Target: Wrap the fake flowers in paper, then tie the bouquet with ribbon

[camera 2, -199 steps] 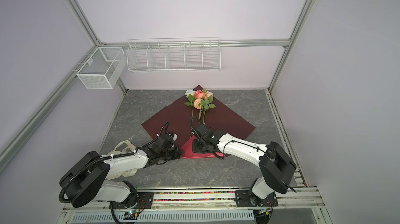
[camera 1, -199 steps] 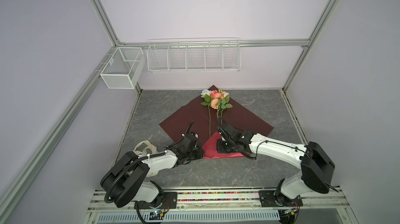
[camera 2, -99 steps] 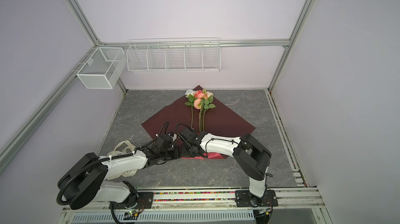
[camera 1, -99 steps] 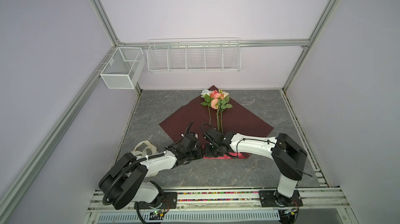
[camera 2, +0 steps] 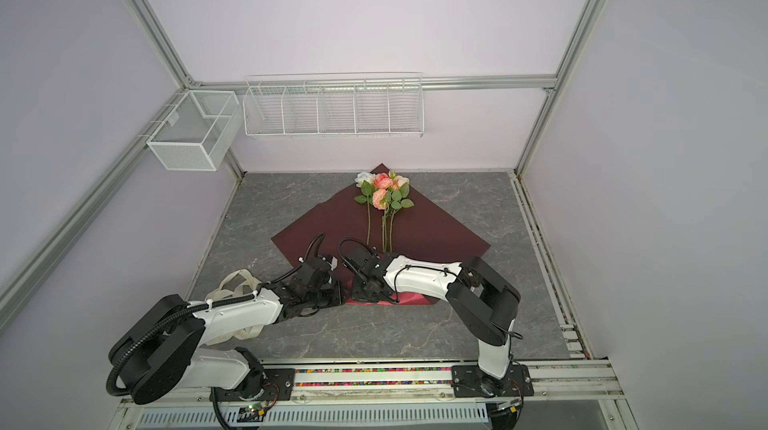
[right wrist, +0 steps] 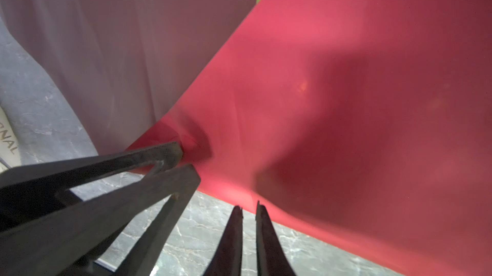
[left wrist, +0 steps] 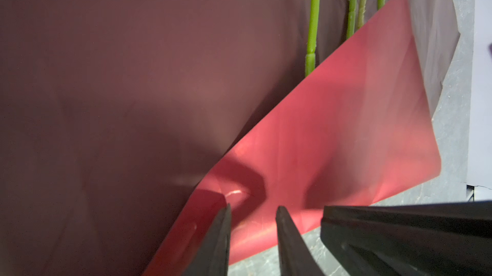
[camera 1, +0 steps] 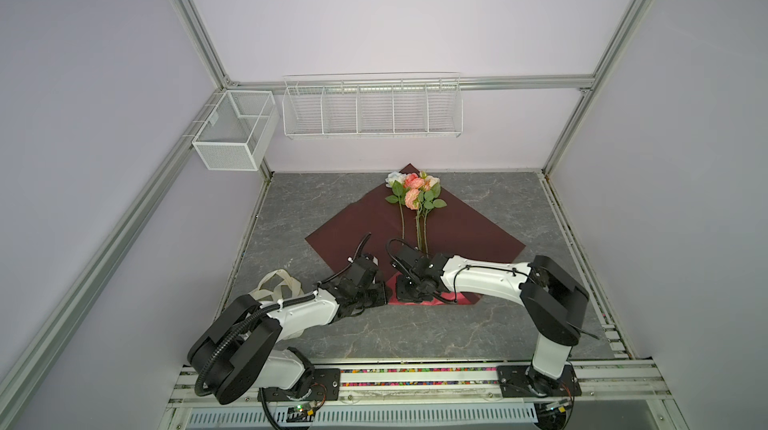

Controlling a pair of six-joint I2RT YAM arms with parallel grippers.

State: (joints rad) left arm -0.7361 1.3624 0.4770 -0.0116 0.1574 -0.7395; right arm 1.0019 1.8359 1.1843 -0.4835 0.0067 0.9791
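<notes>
Left gripper (left wrist: 253, 208) rests slightly spread, tips on the folded near corner of the wrapping paper (camera 1: 457, 224).
Right gripper (right wrist: 249, 205) sits nearly pressed together at that fold's edge, grip unclear; bouquet of fake flowers (camera 1: 413, 195) lies on the sheet, blooms far.

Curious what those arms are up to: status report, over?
Left gripper open at wrapping paper fold. Right gripper pinching its edge. Bouquet untied, unwrapped. Cream ribbon aside, nothing blocking.
</notes>
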